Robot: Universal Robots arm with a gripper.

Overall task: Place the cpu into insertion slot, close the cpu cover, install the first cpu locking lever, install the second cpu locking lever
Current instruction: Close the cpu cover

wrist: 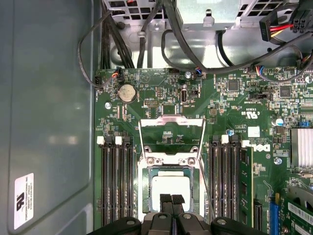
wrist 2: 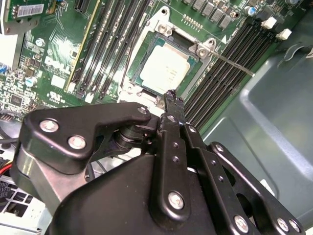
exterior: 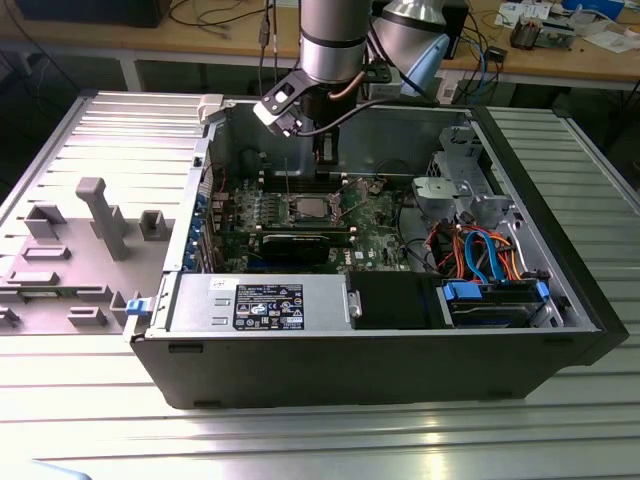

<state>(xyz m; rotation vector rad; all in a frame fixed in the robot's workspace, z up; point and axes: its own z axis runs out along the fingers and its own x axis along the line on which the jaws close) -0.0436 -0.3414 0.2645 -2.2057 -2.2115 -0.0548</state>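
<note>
The cpu (wrist: 170, 186), a flat silver-grey square, lies seated in the insertion slot (wrist: 144, 196) on the green motherboard; it also shows in the second wrist view (wrist 2: 166, 68) and the exterior view (exterior: 305, 208). The cpu cover (wrist: 171, 120), a thin metal frame with a big window, stands flipped open on the far side of the socket. A thin locking lever (wrist 2: 234, 64) sticks out loose beside the socket. My gripper (wrist: 171, 198) hovers just above the chip's near edge, its two black fingers (wrist 2: 172, 98) pressed together and holding nothing. It hangs inside the case (exterior: 322, 160).
Long memory slots (wrist: 115, 181) flank the socket on both sides. A black graphics card (exterior: 300, 240), the power supply (exterior: 265, 305) and coloured cable bundles (exterior: 480, 250) fill the case. The grey case wall (wrist: 49, 122) rises close by. A grey fixture plate (exterior: 90, 230) lies outside, at the exterior view's left.
</note>
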